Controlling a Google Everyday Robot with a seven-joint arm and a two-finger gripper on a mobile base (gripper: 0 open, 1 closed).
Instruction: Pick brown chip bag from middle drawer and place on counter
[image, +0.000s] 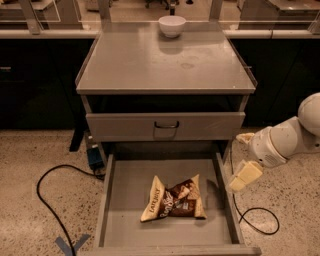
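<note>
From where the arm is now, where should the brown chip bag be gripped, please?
Probably grip the brown chip bag across its dark middle, from straight above: it lies flat on the middle drawer floor, walled on both sides. The gripper hangs outside the right wall.

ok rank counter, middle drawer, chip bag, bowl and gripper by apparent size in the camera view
1. counter
2. middle drawer, close behind and nearer the camera, so unsure
3. brown chip bag
4. gripper, outside the drawer's right wall, clearly bigger than the white bowl
</note>
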